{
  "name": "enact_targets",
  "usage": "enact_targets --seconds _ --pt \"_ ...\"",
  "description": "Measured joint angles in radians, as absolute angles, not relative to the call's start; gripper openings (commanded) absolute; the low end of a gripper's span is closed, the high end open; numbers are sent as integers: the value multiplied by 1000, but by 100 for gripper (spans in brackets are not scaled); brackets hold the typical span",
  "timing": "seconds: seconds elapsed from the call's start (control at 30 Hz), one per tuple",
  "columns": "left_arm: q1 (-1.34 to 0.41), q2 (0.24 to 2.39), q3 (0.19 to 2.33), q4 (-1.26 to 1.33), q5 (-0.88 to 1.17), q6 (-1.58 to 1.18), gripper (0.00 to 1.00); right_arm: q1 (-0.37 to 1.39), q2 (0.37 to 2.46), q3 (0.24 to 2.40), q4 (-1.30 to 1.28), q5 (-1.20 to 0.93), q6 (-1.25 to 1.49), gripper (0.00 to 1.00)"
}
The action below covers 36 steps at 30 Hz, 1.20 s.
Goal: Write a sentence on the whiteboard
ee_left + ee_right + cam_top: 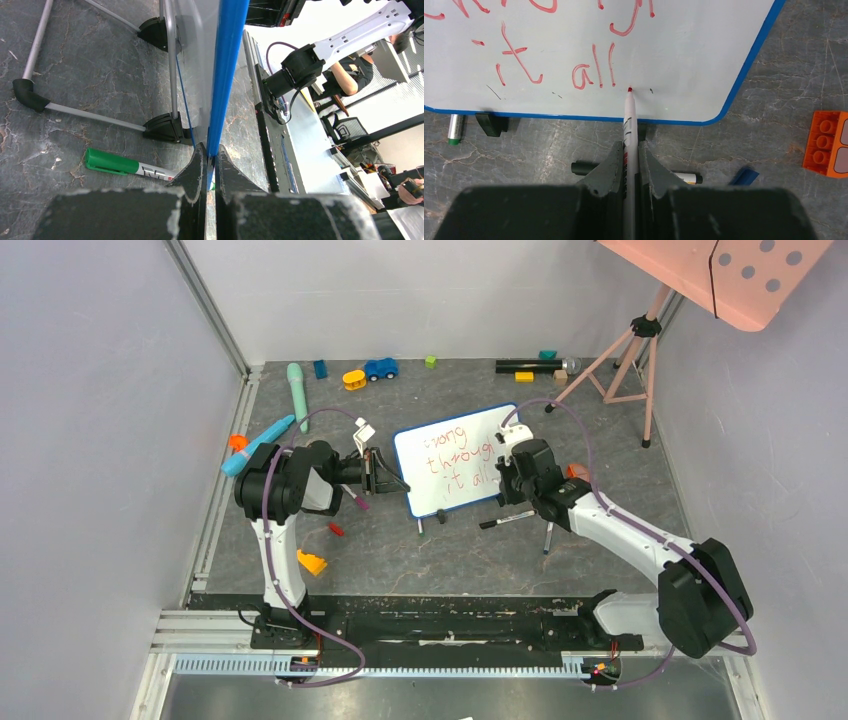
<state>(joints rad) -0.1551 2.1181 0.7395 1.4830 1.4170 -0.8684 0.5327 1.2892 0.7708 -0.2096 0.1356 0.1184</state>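
Nearest the lens in the right wrist view: dark right fingers (620, 152), closed tight on a white-barrelled red marker (629, 125), barrel running straight out between them. Red tip right at the white surface of the small blue-framed rectangular whiteboard (704, 55), just right of the word "all"; actual contact hard to judge. Slanted red handwritten sentence (596, 67) in three lines across the board, legible from above as "strong through it all", first line faint. Whiteboard propped at a tilt on small black feet near the middle of the grey marbled table (460, 560), between the two arms. Dark left fingers (199, 162) pinched shut on the board's thin blue frame at its left edge, frame seen edge-on in the left wrist view. Green-capped white marker (107, 162) flat on the table just beside one black foot. Another dark-ended marker (686, 177) on the table below the board's lower edge. Orange toy brick (826, 142) off to the right, apart from the board. Pink dotted panel (760, 275) on a tripod at the far right corner.
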Motion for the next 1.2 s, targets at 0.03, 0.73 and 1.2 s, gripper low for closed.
enact_targets --seconds 0.03,0.73,1.2 --pt "-155 2118 740 1483 1417 -869 2 533 1289 772 -211 135 121 0" --pt "-157 2118 740 1483 1417 -868 2 521 1283 770 -209 136 252 0" --pt "-159 2118 739 1483 1425 -872 33 520 1238 771 -226 123 161 0"
